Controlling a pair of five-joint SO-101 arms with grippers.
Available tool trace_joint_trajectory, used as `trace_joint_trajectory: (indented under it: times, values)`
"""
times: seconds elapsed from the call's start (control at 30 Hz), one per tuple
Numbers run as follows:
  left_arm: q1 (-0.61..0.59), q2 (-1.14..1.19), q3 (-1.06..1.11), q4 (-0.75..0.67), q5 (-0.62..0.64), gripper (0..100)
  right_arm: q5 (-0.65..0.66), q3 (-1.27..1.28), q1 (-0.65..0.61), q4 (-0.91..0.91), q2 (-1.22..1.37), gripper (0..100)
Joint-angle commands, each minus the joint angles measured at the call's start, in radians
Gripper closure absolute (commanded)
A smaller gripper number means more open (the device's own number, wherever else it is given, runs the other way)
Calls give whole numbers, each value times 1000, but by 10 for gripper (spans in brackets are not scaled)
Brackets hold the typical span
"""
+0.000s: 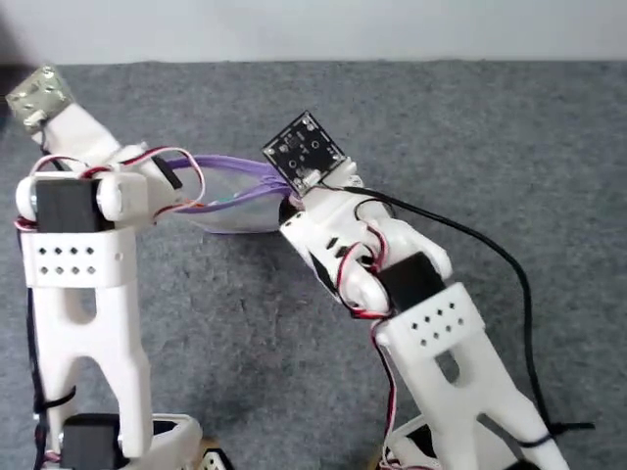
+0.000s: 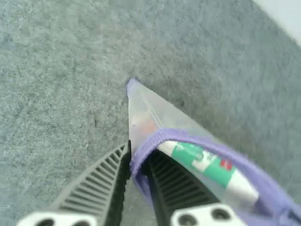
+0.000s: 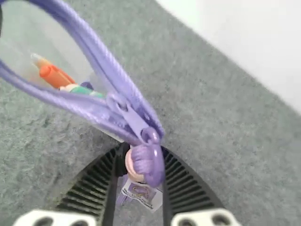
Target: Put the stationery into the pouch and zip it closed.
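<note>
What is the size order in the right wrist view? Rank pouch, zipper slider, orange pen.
1. pouch
2. zipper slider
3. orange pen

Robotics lab bench: grey felt-like mat [image 1: 490,147] over the table, plain white wall [image 1: 294,29] behind, two white plastic arms [image 1: 78,294] with exposed servo wiring [image 1: 345,284], loose black cable [image 1: 490,245].
</note>
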Motion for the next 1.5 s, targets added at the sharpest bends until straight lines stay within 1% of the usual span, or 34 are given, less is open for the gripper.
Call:
trace_joint_trajectory:
  times: [0.0,0.07,0.1,0.2,0.3,0.37,0.4,0.6,0.7,0.8,0.87,1.0,1.1,1.17,1.23,1.37,1.47]
  values:
    - [52,-49,36,34,-78,984,32,-9,45,4,-68,989]
    - [68,-98,38,34,-81,963,34,-11,62,4,-79,989]
    - [68,-118,38,34,-81,937,34,-11,65,5,-82,989]
    - [68,-176,38,34,-83,796,37,-15,67,5,-96,989]
    - [63,-236,38,34,-83,633,101,-15,64,2,-119,991]
    - [64,-287,38,34,-83,563,130,-15,68,-2,-131,991]
    - [68,-315,38,34,-83,551,138,-15,70,-2,-133,991]
    - [80,-497,39,35,-89,550,138,-15,87,-2,-157,991]
    - [158,-601,102,37,-146,551,143,-23,84,-2,-174,991]
    - [235,-706,243,37,-173,551,184,-49,84,-2,-177,991]
    - [258,-766,358,37,-183,551,213,-54,84,-2,-185,991]
    - [262,-845,552,20,-180,551,233,-81,51,13,-186,991]
    - [261,-875,653,-21,-176,551,235,-147,4,96,-185,991]
    - [238,-876,713,-66,-166,551,245,-178,-28,174,-185,991]
    - [172,-875,769,-135,-152,551,265,-204,-42,248,-186,991]
    - [31,-875,848,-242,-155,551,264,-265,-42,346,-186,991]
    - [0,-875,865,-288,-155,551,264,-305,-45,438,-186,991]
